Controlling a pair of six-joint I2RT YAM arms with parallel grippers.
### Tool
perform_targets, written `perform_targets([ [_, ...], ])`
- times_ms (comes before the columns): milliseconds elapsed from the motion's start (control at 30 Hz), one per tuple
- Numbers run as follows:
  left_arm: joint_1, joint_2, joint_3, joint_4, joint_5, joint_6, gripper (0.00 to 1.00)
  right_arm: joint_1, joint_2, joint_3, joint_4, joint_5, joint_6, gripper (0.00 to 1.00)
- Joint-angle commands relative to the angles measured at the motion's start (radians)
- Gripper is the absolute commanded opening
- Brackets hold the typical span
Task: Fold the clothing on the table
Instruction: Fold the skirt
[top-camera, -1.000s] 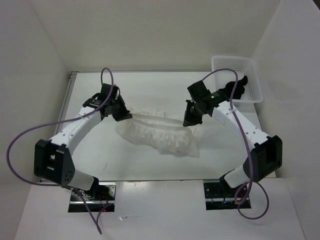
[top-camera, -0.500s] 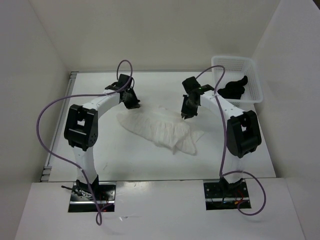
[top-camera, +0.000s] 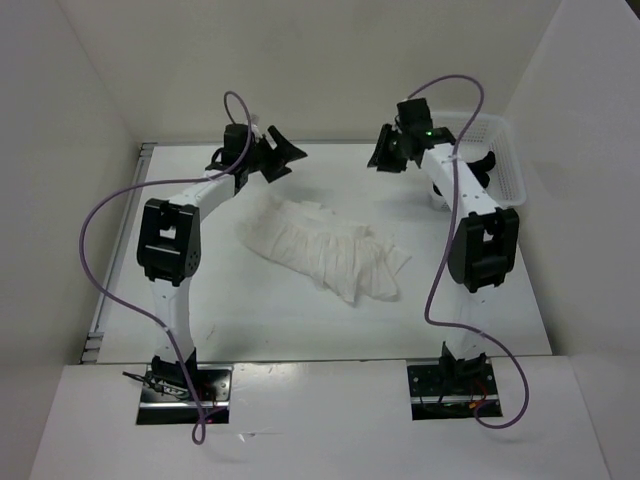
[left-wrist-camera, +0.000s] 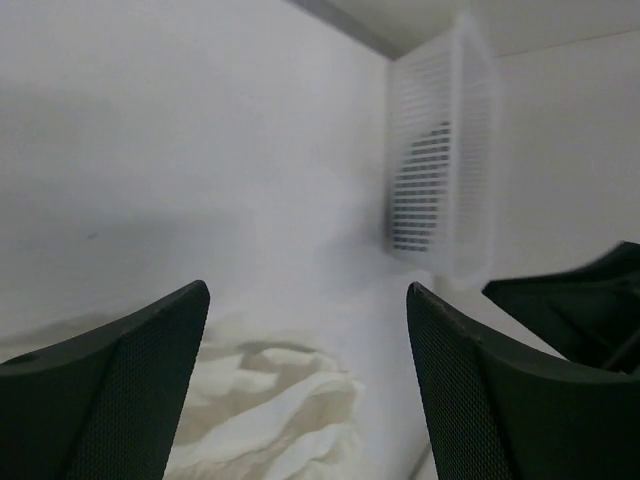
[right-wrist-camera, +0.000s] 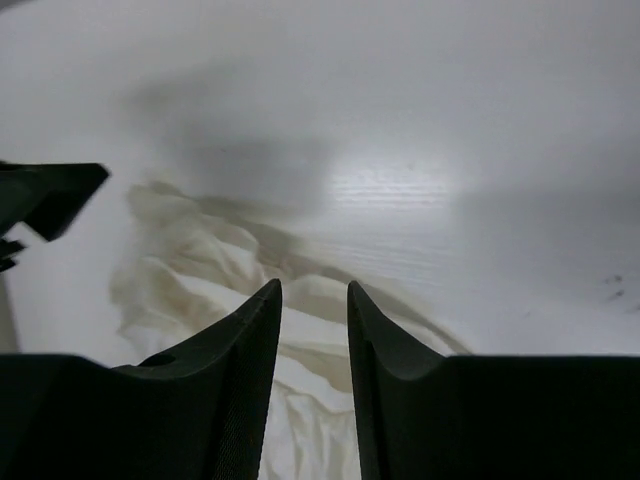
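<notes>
The thin white cloth garment (top-camera: 325, 252) looks soft, matt and finely creased. The plain white surface (top-camera: 230, 310) is smooth with a faint sheen. The white plastic basket (left-wrist-camera: 440, 150) is perforated mesh. The black fingers (left-wrist-camera: 120, 390) are matt and finely dotted.

Slightly parted pincer (right-wrist-camera: 313, 292) above wrinkled clothing (right-wrist-camera: 195, 262)

The thin white wrinkled fabric garment (top-camera: 325, 250) was spread on the middle of the large flat white table (top-camera: 230, 300). The small white mesh plastic basket (top-camera: 512, 160) was placed at its far right corner.
</notes>
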Motion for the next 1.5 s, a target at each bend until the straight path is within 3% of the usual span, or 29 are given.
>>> perform_targets([
  [0,0.043,0.038,0.082,0.247,0.203,-0.181,0.87,-0.059,0.005,0.144,0.020,-0.284,-0.016,0.38],
  [67,0.057,0.027,0.107,0.256,0.284,-0.228,0.87,-0.069,0.005,0.204,-0.023,-0.338,-0.016,0.39],
  [100,0.057,0.012,0.133,0.191,0.285,-0.207,0.87,-0.069,0.005,0.223,-0.099,-0.352,-0.027,0.39],
  [133,0.057,-0.003,0.154,0.026,0.275,-0.158,0.85,-0.069,0.005,0.235,-0.136,-0.363,-0.041,0.39],
  [200,0.057,-0.063,0.194,-0.131,0.236,0.014,0.74,-0.069,-0.012,0.218,-0.196,-0.363,-0.065,0.41],
  [233,0.057,-0.113,0.158,-0.223,0.222,0.058,0.64,-0.069,-0.054,0.145,-0.210,-0.352,-0.065,0.53],
  [267,0.057,-0.138,0.133,-0.253,0.222,0.098,0.61,-0.069,-0.084,0.091,-0.210,-0.332,-0.065,0.64],
  [400,0.057,-0.229,-0.032,-0.440,0.179,0.268,0.53,-0.069,-0.226,-0.231,-0.163,-0.320,-0.015,0.65],
  [433,0.057,-0.270,-0.083,-0.440,0.168,0.279,0.51,-0.069,-0.284,-0.380,-0.117,-0.330,0.002,0.72],
  [533,0.017,-0.342,-0.290,-0.388,0.139,0.292,0.40,-0.069,-0.393,-0.638,-0.019,-0.349,0.069,0.74],
  [633,-0.012,-0.352,-0.441,-0.299,0.140,0.290,0.26,-0.058,-0.466,-0.801,0.040,-0.349,0.148,0.75],
  [767,-0.023,-0.283,-0.488,-0.206,0.140,0.269,0.07,-0.049,-0.604,-0.917,0.066,-0.275,0.234,0.78],
  [1000,-0.023,-0.159,-0.401,-0.108,0.131,0.189,0.04,-0.049,-0.587,-1.040,0.181,-0.252,0.307,0.83],
  [1167,-0.023,-0.128,-0.292,-0.126,0.122,0.180,0.04,-0.040,-0.498,-0.995,0.265,-0.234,0.317,0.84],
  [1467,-0.023,-0.128,-0.261,-0.167,0.131,0.189,0.04,-0.030,-0.296,-0.932,0.492,-0.280,0.317,0.88],
])
